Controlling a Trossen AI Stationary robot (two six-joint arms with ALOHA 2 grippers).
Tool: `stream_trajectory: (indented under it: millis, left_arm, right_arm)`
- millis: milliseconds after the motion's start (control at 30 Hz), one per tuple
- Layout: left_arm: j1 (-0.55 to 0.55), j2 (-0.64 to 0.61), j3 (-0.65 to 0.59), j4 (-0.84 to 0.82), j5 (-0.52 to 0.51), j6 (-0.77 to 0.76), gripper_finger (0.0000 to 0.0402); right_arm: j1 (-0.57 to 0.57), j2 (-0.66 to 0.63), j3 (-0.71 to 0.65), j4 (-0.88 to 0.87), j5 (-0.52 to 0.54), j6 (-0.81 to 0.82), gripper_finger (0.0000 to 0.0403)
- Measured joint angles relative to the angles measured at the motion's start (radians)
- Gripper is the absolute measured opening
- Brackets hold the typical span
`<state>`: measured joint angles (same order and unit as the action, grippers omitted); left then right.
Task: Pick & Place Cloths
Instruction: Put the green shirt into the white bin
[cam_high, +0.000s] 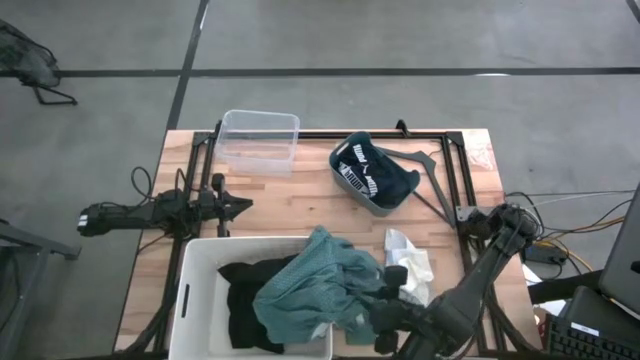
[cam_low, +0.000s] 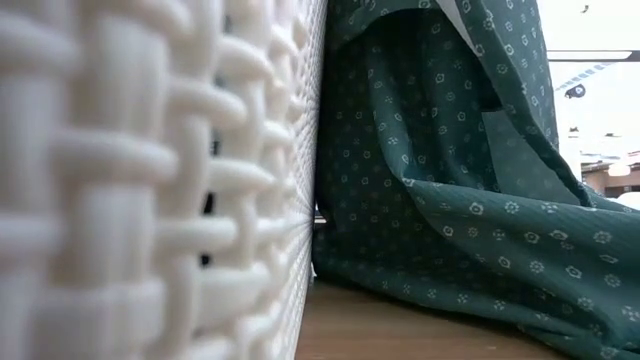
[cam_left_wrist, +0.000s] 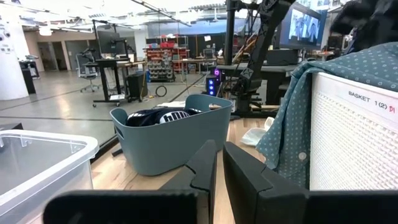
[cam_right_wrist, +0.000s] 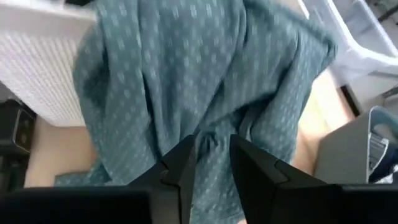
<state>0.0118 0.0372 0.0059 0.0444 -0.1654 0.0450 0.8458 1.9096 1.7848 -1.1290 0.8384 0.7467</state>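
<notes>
A label reading "BASKET 1 (2)", followed by unclear red marks, is seen on the white tub (cam_left_wrist: 354, 149), beside the left gripper (cam_left_wrist: 219, 163).

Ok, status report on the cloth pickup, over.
Right gripper closing on the teal-green cloth, which is draped over the white tub's rim. Left gripper shut, idle beside the tub. White cloth on table nearby; nothing blocking.
</notes>
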Motion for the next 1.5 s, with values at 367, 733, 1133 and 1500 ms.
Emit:
stream_trajectory:
  millis: [367,733,1133,1500]
  left_arm:
    - [0.0,0.0,0.0,0.0,0.0,0.0,0.0035]
    - [0.0,0.0,0.0,0.0,0.0,0.0,0.0035]
    - [0.0,0.0,0.0,0.0,0.0,0.0,0.0035]
    - [0.0,0.0,0.0,0.0,0.0,0.0,0.0035]
  right_arm:
    - [0.027,-0.305,-0.531,0.479,-0.024,0.015,0.0054]
    - [-0.014,-0.485,-0.979,0.768,-0.028,0.078,0.0054]
    - [-0.043,-0.489,-1.026,0.873,-0.043,0.18,0.0104]
    - [-0.115,-0.42,-1.027,0.91,-0.115,0.172,0.0232]
